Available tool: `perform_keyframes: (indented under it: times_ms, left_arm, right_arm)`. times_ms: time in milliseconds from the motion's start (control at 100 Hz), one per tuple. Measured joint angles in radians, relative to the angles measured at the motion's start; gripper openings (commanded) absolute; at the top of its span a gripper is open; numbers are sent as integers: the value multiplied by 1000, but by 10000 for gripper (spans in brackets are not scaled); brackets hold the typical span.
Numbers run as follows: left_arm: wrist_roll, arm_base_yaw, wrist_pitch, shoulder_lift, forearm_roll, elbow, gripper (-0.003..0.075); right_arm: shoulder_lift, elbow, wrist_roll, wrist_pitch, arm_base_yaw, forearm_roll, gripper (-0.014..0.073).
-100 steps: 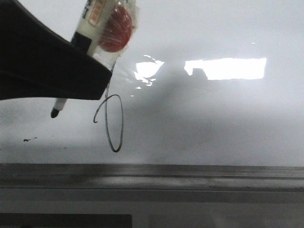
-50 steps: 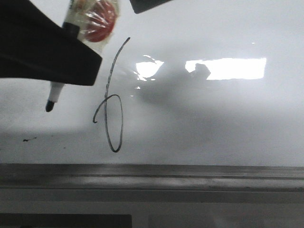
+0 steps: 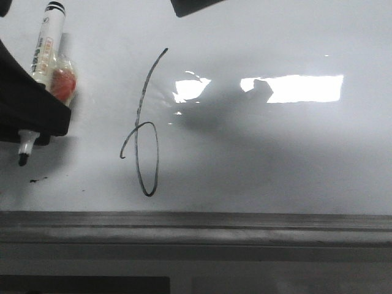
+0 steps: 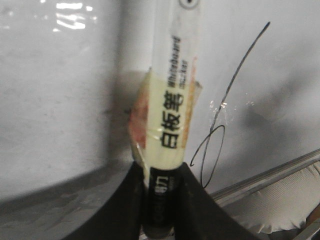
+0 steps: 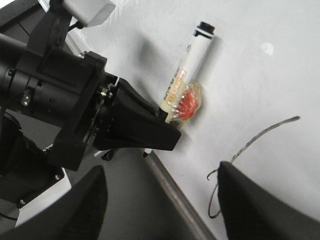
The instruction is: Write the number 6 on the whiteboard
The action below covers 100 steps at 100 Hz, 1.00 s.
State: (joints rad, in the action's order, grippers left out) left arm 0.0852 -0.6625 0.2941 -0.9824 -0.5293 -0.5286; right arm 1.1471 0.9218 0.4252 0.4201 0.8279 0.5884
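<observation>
I've got the left tool (image 3: 30, 119) clamped on the marker (image 3: 44, 55), laying it down on the whiteboard beside the number 6 (image 3: 144, 131); right tool (image 5: 160, 200) gapes empty

A white marker (image 3: 46, 46) with a black cap, wrapped in clear tape, has a red patch (image 3: 63, 86) beside it.

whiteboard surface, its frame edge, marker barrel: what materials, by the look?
Whiteboard: glossy white, likely melamine or coated steel; it mirrors a bright light. Frame edge: dull grey, brushed-looking, probably aluminium. Marker: smooth white plastic barrel, printed label, wrapped in crinkly clear tape.
</observation>
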Motion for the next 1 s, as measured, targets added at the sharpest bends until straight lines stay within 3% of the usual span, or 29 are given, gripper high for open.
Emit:
perform_keyframes:
  times_ms: [80,230,320,570,630,690,740,770,910,1000]
  left_arm:
    - [0,0,-7,-6,0,0,90]
    - [0,0,-19,-9,-2,0,414]
    - [0,0,-28,-10,-2,-2,479]
    - [-2,0,-17,19,-12,-2,474]
    - [-2,0,-14,49,-10,-2,470]
    - [-2,0,-13,83,8,-2,447]
    - [-2,0,-10,132,42,-2,393]
    - [-2,0,-6,166,62,-2,331]
    - [-2,0,0,320,121,-2,-10]
    - [-16,0,2,414,142,-2,-19]
  right_arm:
    - [0,0,0,0,0,0,416]
    - [0,0,2,0,0,0,416]
    - [0,0,2,0,0,0,416]
    - [0,0,2,0,-4,-2,402]
    - [-2,0,2,2,-4,-4,325]
    - [-12,-4,2,2,-4,-8,157]
    - [-28,-12,2,-1,-4,-11,-17]
    - [-39,-23,2,-1,-4,-11,-69]
    - [-118,-73,2,-18,-4,-15,-64]
    - [-187,-121,2,-50,-4,-15,-64]
